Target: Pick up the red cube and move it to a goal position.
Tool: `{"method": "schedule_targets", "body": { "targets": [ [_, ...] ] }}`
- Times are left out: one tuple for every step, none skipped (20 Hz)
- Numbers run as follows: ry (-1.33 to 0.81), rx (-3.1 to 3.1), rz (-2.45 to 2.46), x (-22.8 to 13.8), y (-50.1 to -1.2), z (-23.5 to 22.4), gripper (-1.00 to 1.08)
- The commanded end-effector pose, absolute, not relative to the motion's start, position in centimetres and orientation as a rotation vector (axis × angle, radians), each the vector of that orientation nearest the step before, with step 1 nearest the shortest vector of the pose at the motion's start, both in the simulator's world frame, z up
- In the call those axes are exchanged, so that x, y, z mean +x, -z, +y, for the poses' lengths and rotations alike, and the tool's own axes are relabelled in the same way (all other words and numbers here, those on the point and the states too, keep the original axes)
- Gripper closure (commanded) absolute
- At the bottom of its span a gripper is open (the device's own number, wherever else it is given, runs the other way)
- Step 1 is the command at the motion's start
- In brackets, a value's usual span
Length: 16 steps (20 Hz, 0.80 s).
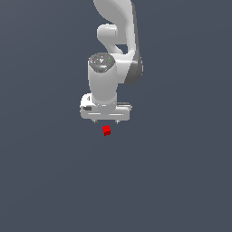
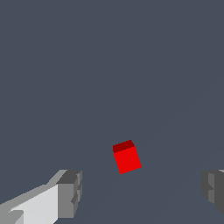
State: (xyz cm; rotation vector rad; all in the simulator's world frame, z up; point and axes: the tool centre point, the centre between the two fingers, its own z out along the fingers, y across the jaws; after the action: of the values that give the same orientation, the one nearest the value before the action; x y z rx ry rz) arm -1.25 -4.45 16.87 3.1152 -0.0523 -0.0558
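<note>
The white robot hand [image 1: 106, 121] hangs with fingers spread wide above a small bright red cube [image 1: 106, 131] on the grey table [image 1: 54, 181].

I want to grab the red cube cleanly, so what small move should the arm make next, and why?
Probably a short straight descent, jaws kept open. The gripper hangs just above the red cube without touching it. In the wrist view the cube lies between the two spread fingers, apart from both and slightly turned, so a small wrist rotation on the way down may help.
</note>
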Motion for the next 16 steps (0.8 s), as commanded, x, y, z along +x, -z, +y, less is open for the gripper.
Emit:
{"method": "schedule_targets", "body": {
  "targets": [
    [0.056,3.115,-0.052,-1.2,-16.9,-4.5,-0.92],
    [0.056,3.115,-0.051,-1.3,-16.8,-4.4,-0.92],
    [0.055,3.115,-0.049,-1.3,-16.8,-4.5,-0.92],
    [0.055,3.116,-0.046,-1.3,-16.7,-4.5,-0.92],
    [0.054,3.116,-0.040,-1.4,-16.5,-4.5,-0.92],
    [0.054,3.116,-0.034,-1.4,-16.3,-4.5,-0.92],
    [0.053,3.117,-0.025,-1.5,-16.1,-4.5,-0.92],
    [0.052,3.118,-0.016,-1.6,-15.8,-4.5,-0.92],
    [0.050,3.118,-0.004,-1.8,-15.4,-4.5,-0.92],
    [0.049,3.119,0.008,-1.9,-15.1,-4.5,-0.92],
    [0.047,3.120,0.023,-2.0,-14.6,-4.5,-0.92],
    [0.045,3.120,0.039,-2.2,-14.2,-4.5,-0.92],
    [0.043,3.121,0.056,-2.4,-13.7,-4.5,-0.92],
    [0.041,3.122,0.075,-2.6,-13.1,-4.6,-0.92],
    [0.039,3.122,0.096,-2.8,-12.5,-4.6,-0.92],
    [0.036,3.123,0.118,-3.0,-11.8,-4.6,-0.92]
  ]
}}
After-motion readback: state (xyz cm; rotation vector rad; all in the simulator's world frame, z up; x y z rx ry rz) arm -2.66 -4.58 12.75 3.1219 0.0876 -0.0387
